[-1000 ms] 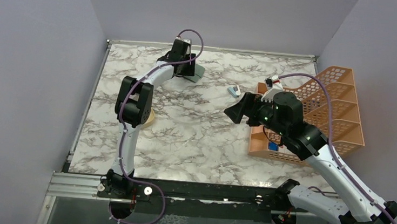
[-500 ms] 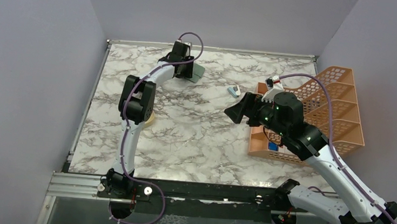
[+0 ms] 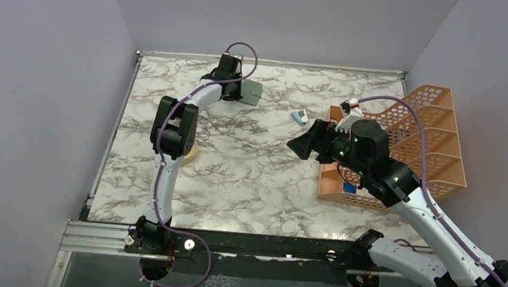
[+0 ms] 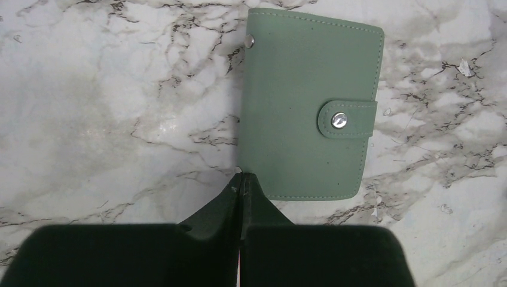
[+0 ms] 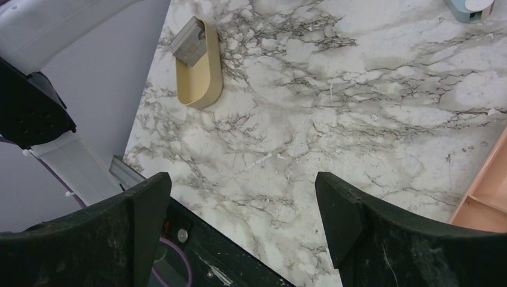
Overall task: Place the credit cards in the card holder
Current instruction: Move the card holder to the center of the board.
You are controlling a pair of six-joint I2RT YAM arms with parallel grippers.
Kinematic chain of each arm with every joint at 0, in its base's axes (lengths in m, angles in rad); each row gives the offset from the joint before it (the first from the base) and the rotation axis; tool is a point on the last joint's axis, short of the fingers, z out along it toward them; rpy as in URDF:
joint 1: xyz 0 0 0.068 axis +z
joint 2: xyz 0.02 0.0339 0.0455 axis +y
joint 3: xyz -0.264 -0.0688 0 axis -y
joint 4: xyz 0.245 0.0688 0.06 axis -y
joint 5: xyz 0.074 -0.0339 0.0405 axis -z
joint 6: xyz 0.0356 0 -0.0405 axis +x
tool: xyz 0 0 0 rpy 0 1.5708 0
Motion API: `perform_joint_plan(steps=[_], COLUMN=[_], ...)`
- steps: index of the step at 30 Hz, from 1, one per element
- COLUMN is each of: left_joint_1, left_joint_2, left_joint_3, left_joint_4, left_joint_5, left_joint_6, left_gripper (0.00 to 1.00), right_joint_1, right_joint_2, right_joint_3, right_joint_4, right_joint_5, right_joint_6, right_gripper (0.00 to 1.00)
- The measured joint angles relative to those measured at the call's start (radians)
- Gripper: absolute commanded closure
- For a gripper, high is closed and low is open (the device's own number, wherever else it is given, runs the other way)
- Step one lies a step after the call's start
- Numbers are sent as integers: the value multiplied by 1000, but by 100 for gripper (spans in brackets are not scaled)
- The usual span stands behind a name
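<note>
Two grippers stand in opposite states. The left gripper (image 4: pixel 242 183) has its jaws pressed fully together with nothing visible between them. Its tips rest at the lower left edge of the card holder (image 4: pixel 306 107), touching it or just beside it; which one cannot be told.

The card holder lies flat and closed on the marble table (image 4: pixel 89 107), in the upper middle of the overhead view. In the left wrist view its long axis runs straight up the frame, away from the fingertips. Its snap strap (image 4: pixel 347 118) is fastened across the right edge, on the side away from the tips.

The right gripper (image 5: pixel 240 186) hangs over the middle of the table with its jaws spread wide and empty.

The credit cards (image 5: pixel 188 43) are a small pale grey stack leaning in one end of the tan oval dish (image 5: pixel 204 84), in the upper left of the right wrist view. They are well apart from the card holder. The left arm's elbow covers most of the dish from overhead.

A small blue-and-white gadget (image 5: pixel 470 7) and an orange mesh file rack (image 3: pixel 418 140) play no part.

By my reading, the holder must be unsnapped and opened before any card can go in. That means the left gripper has to work across to the strap on the holder's far edge, while the free right gripper lies open towards the dish.
</note>
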Motion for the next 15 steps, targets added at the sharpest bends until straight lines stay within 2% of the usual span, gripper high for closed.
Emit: perform_joint_plan(steps=[8, 15], left_joint_1=[2, -5], left_joint_2=[-83, -232], left_joint_3=[-122, -348], left_joint_4=[-10, -24], left_joint_5=[79, 142], left_joint_6=[-60, -130], left_gripper=[100, 100], right_joint_1=[0, 0], right_joint_2=[0, -13], right_joint_3=[-18, -34], right_joint_4=[-3, -4], right_joint_5=[-9, -9], right_joint_6=[8, 14], right_gripper=[10, 11])
